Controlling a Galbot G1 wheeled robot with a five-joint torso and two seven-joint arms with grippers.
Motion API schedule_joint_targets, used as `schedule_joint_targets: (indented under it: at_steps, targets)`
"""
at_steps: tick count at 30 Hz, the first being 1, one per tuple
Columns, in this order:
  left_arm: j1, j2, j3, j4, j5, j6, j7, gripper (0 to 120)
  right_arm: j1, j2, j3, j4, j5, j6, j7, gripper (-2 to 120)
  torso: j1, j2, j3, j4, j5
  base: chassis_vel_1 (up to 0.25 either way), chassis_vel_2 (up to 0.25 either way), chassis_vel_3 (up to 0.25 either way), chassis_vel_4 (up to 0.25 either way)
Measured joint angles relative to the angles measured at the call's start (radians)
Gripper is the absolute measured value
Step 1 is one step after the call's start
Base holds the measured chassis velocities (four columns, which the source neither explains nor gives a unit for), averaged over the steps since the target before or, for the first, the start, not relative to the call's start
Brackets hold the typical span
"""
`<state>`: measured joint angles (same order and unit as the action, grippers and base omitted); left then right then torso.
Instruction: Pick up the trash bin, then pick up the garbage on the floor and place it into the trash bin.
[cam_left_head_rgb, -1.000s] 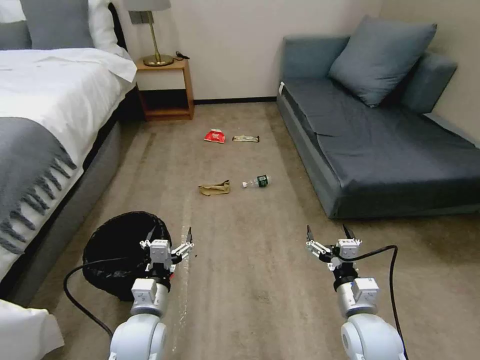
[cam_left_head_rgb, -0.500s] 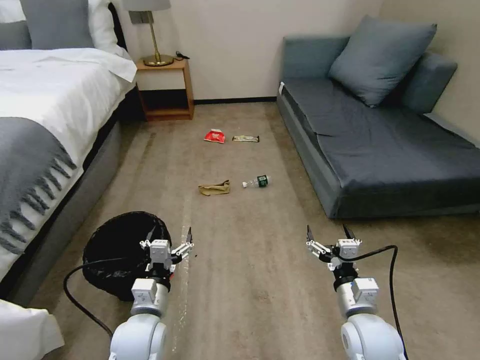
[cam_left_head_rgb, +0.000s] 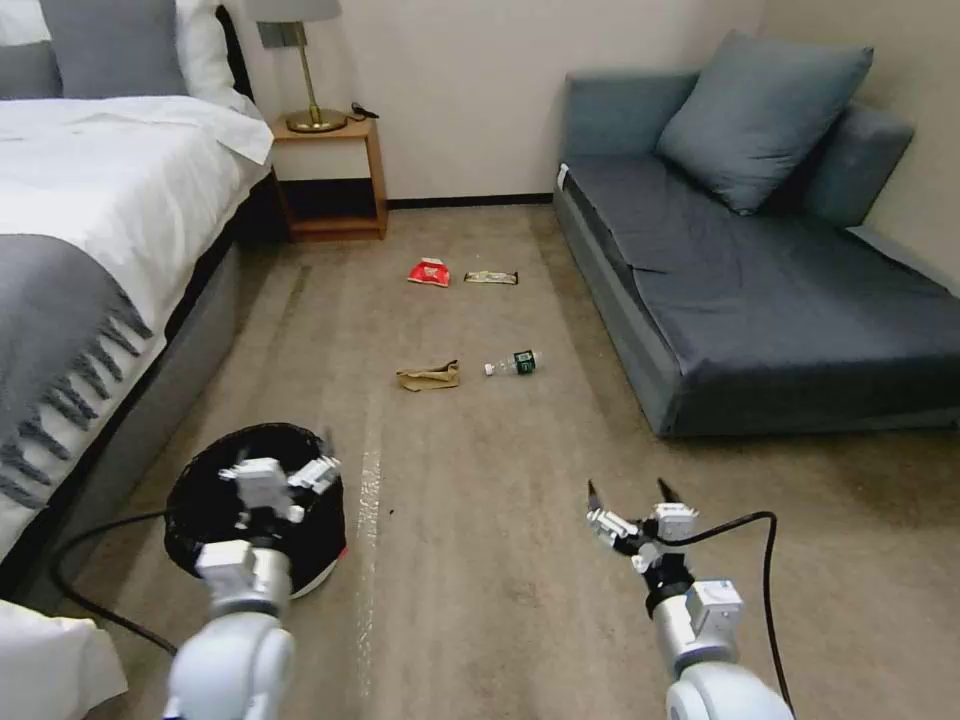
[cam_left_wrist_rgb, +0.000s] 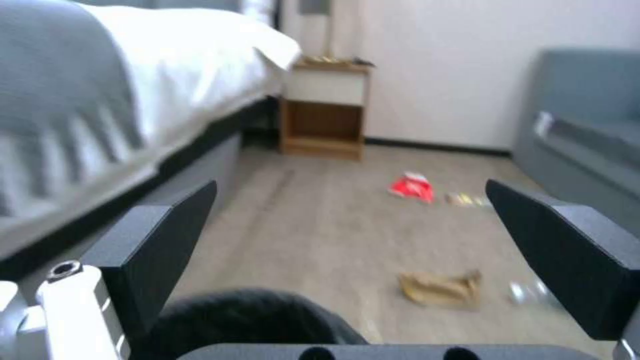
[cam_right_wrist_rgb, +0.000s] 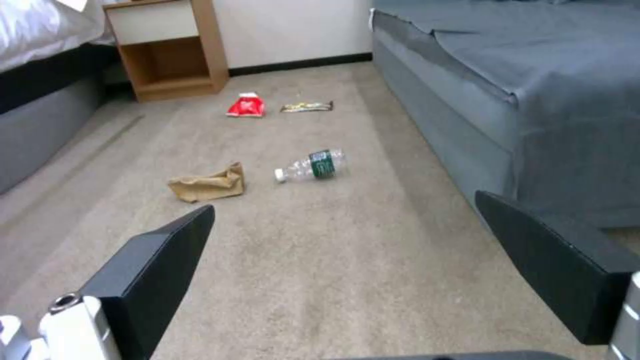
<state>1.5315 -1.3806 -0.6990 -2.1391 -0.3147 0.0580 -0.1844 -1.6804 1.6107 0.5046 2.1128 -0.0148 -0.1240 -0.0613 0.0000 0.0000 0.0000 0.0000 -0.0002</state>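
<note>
A: Where is the round bin with the crinkly black plastic bag (cam_left_head_rgb: 205, 500)?

B: Lower left of the frame, under the left gripper (cam_left_head_rgb: 282, 478), fingers spread to grab its rim.

A: And the right gripper (cam_left_head_rgb: 632, 503)?

B: Lower right, spread wide. 4 litter pieces (cam_left_head_rgb: 428, 376) wait mid-frame.

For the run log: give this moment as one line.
left gripper: open, over trash bin | right gripper: open, above carpet | paper bag, bottle: on floor
</note>
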Motion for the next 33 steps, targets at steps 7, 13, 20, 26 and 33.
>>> schedule_joint_targets:
  at_steps: [7, 13, 20, 26, 33]
  targets:
    - [-0.011, 0.065, -0.080, -0.075, -0.167, 0.031, -0.100, 100, -0.061, -0.022, 0.016, 0.135, 0.032, -0.033, -0.018, 100, 0.000, 0.000, 0.000, 0.0000, -0.0005, 0.000, 0.000, 0.000, 0.000]
    - [-0.012, 0.072, -0.089, -0.084, -0.190, 0.036, -0.113, 100, -0.067, -0.058, 0.031, 0.157, 0.046, -0.030, -0.021, 100, 0.000, 0.000, 0.000, 0.0000, 0.0000, 0.000, 0.000, 0.000, 0.000]
    - [-0.015, 0.085, -0.095, -0.086, -0.211, 0.058, -0.126, 99, -0.066, -0.081, 0.039, 0.136, 0.065, 0.008, 0.012, 100, 0.000, 0.000, 0.000, 0.0002, 0.0000, 0.000, 0.000, 0.000, 0.000]
    - [-0.043, 0.196, -0.135, -0.045, -0.350, 0.267, -0.210, 99, -0.056, -0.104, 0.051, 0.106, 0.080, 0.041, 0.042, 100, 0.000, 0.000, 0.000, 0.0000, 0.0001, 0.000, 0.000, 0.000, 0.000]
    - [-0.050, 0.226, -0.141, -0.009, -0.388, 0.313, -0.247, 99, -0.048, -0.103, 0.048, 0.087, 0.080, 0.059, 0.052, 100, 0.000, 0.000, 0.000, 0.0001, 0.0000, 0.000, 0.000, 0.000, 0.000]
